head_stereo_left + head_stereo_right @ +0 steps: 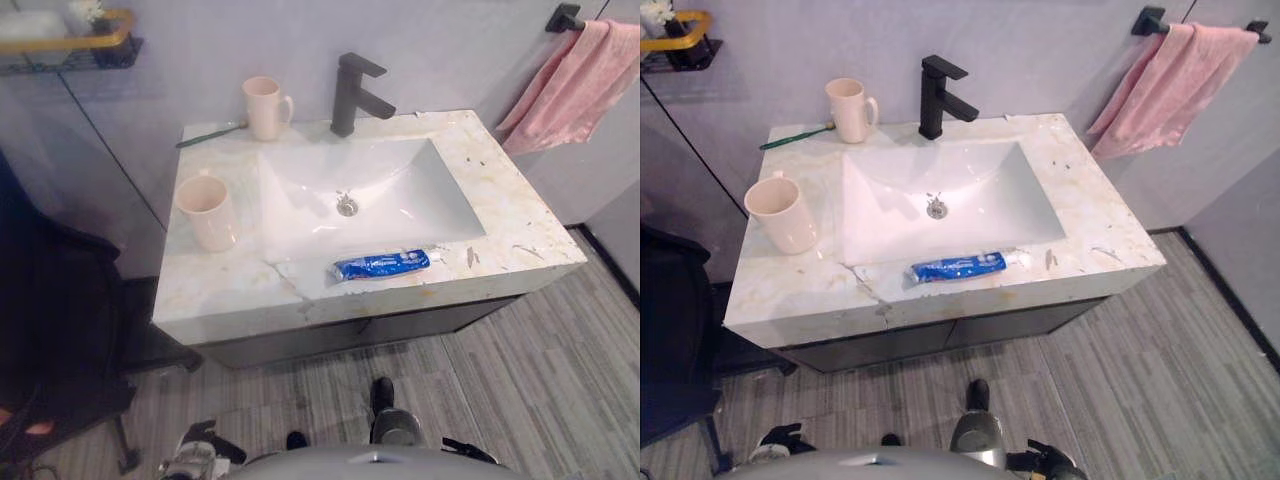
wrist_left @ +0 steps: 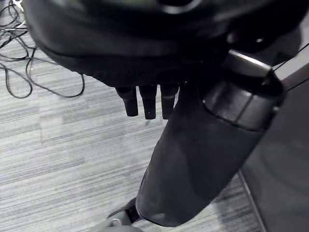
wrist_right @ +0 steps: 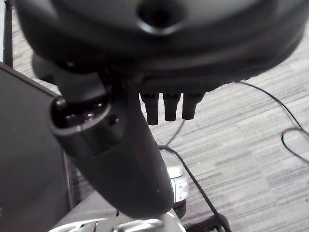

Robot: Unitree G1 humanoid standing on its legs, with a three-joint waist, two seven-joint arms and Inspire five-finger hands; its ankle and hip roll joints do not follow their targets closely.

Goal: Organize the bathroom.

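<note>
The toothpaste tube (image 1: 381, 265) lies flat on the bench (image 1: 1095, 250) just in front of the basin (image 1: 370, 195) — soft, light and a little slick, best pinched across its middle. The toothbrush (image 1: 795, 136) behind the basin is thin and stiff beside one mug (image 1: 850, 108); the other mug (image 1: 208, 211) looks breakable. The left robot hand (image 2: 147, 101) and right robot hand (image 3: 166, 106) hang relaxed — holding nothing.

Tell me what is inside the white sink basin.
The sink basin holds nothing but its metal drain. The blue toothpaste tube lies outside it, on the counter's front rim. The pipe below the drain is hidden.
</note>
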